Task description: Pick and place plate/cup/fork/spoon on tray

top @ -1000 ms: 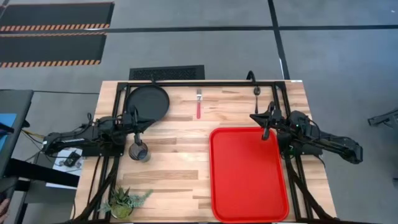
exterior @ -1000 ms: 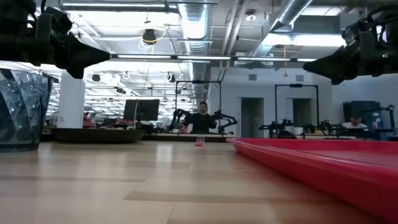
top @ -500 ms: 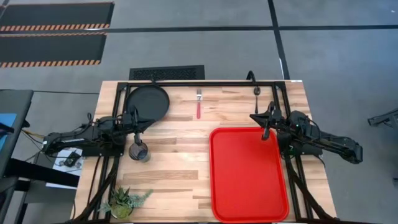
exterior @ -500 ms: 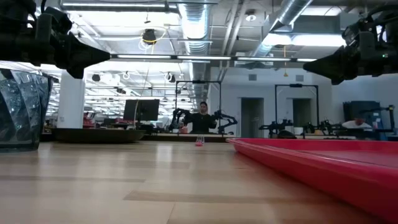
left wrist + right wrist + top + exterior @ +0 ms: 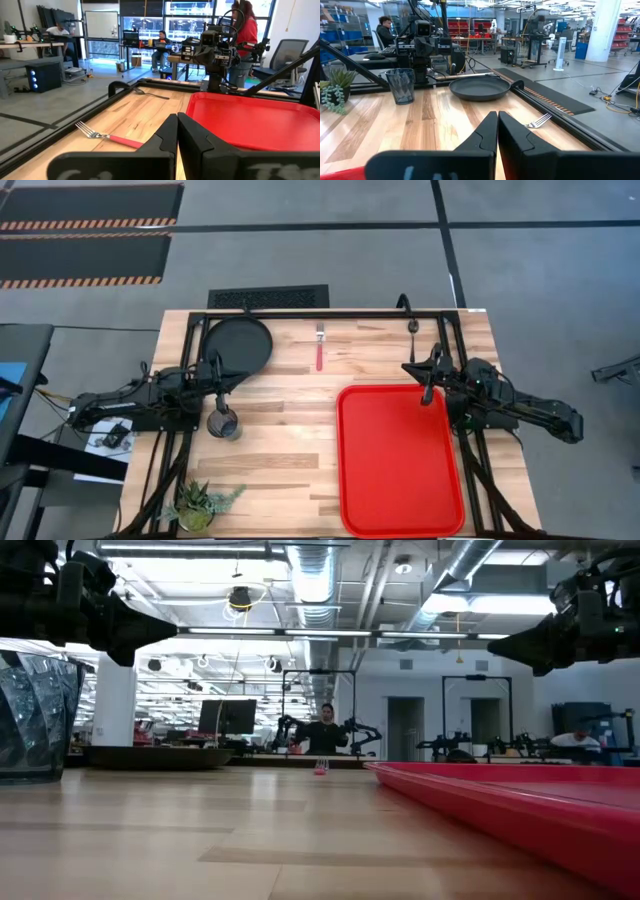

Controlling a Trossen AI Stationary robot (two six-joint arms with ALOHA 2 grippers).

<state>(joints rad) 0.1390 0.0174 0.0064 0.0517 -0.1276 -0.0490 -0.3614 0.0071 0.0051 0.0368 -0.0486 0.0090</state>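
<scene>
Tray (image 5: pixel 400 460) sits empty on the table's (image 5: pixel 290 450) near right side. Cup (image 5: pixel 223 423) stands left of it, directly beside the left gripper (image 5: pixel 232 376), jaws pressed together. Right gripper (image 5: pixel 415 370) hovers at the tray's far edge, jaws pressed together and holding nothing. Farther back lie plate (image 5: pixel 238 343), fork (image 5: pixel 320 348) and spoon (image 5: pixel 412 331). Risk: a left-arm sweep could tip the cup; the plate's low rim may slip from the jaws.
</scene>
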